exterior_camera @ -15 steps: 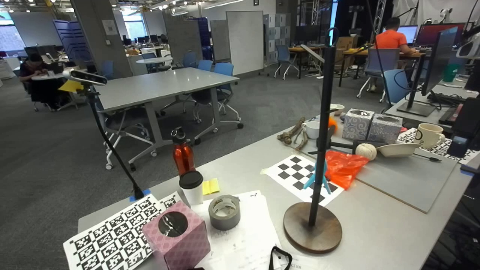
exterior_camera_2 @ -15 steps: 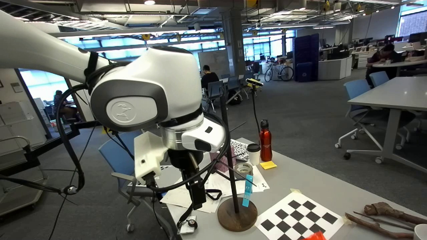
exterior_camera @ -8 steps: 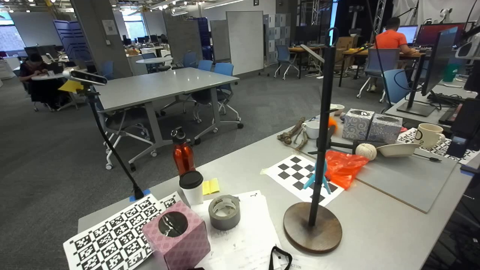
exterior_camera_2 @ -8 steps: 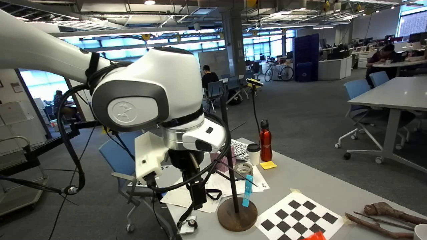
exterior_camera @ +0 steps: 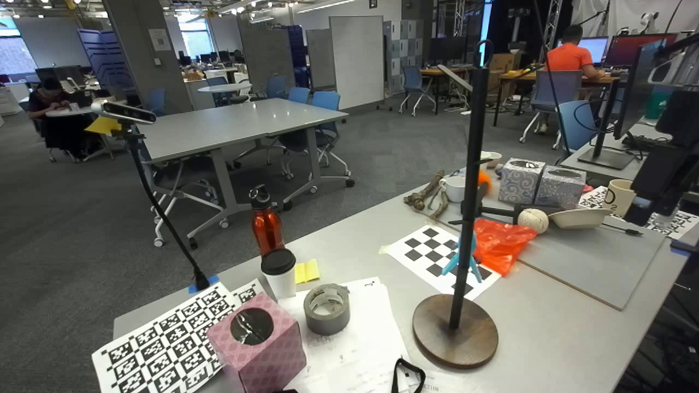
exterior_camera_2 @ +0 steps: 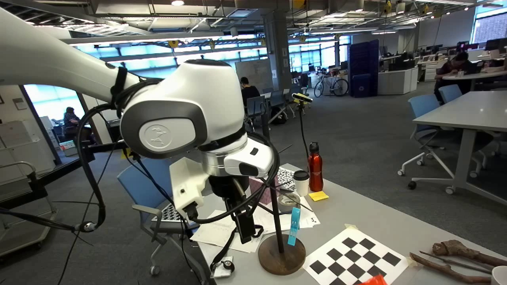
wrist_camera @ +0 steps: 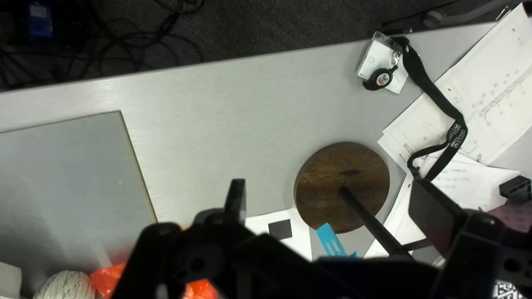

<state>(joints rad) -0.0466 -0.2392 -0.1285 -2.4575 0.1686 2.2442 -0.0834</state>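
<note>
Fingers (wrist_camera: 434,214) hang wide apart and empty to one side of the wooden-based stand (wrist_camera: 332,178), a blue clip (exterior_camera_2: 294,226) near its post (exterior_camera_2: 276,211).

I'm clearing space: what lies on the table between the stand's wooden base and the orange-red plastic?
The checkerboard sheet lies there, showing in both exterior views.

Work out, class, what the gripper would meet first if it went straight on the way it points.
Most likely the grey tabletop, since the gripper points down towards it; depth is unclear, so it might clip the stand's wooden base.
</note>
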